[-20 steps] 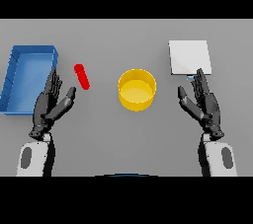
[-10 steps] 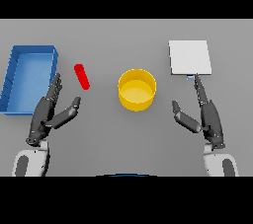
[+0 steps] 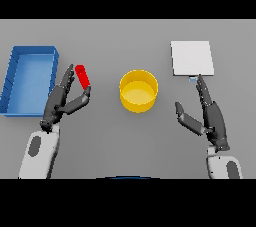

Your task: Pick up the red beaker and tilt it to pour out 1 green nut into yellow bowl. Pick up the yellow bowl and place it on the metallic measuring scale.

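matt grey table point(image 3: 125, 46) — glossy yellow bowl point(image 3: 138, 102)

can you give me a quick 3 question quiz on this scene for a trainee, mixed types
1. True or false: the yellow bowl already sits on the metallic measuring scale.
2. Multiple choice: which thing is the left hand closest to? A) the blue bin B) the red beaker C) the yellow bowl
3. Fill in: the right hand is open, and its fingertips point towards the ____.

Key
1. False; the bowl stands on the table between the beaker and the scale.
2. B; the beaker lies between the thumb and the fingers, which are not yet closed round it.
3. Metallic measuring scale.
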